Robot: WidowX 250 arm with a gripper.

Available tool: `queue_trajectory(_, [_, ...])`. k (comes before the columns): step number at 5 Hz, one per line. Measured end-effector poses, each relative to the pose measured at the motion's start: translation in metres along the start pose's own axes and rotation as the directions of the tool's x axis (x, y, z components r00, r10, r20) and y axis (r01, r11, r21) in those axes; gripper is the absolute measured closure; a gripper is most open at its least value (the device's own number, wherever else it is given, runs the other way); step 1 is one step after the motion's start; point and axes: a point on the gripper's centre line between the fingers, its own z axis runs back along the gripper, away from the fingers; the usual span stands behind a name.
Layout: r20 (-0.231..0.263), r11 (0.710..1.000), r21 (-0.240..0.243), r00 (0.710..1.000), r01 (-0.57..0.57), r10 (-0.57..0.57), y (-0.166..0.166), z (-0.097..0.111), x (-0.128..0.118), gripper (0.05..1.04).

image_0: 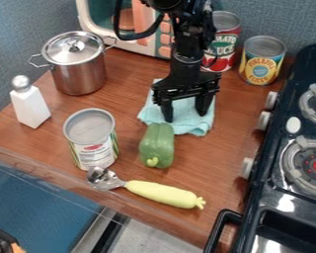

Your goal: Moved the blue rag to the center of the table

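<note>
- Hanging over the blue rag [190, 126], my gripper [185, 115] has its two fingers wide apart, with no cloth visibly pinched.
- The rag lies on the table [217, 168] beneath and between my fingertips, spreading past both.
- Closing inward should, I judge, gather its middle.

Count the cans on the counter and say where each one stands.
3. One can stands left of the green pepper, a red-labelled can at the back, partly behind the arm, and a yellow-labelled can right of that, near the stove.
</note>
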Motion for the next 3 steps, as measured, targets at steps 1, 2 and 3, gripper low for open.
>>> queue_trajectory(1, [-0.003,1.0,-0.014,1.0,0.026,-0.026,-0.015,0.0,-0.005,0.084])
queue_trajectory(2, [-0.017,0.999,-0.022,0.999,0.03,-0.03,-0.025,0.0,-0.008,0.084])
queue_trajectory(3, [-0.02,0.999,-0.03,0.999,0.033,-0.033,-0.033,0.001,-0.009,0.084])
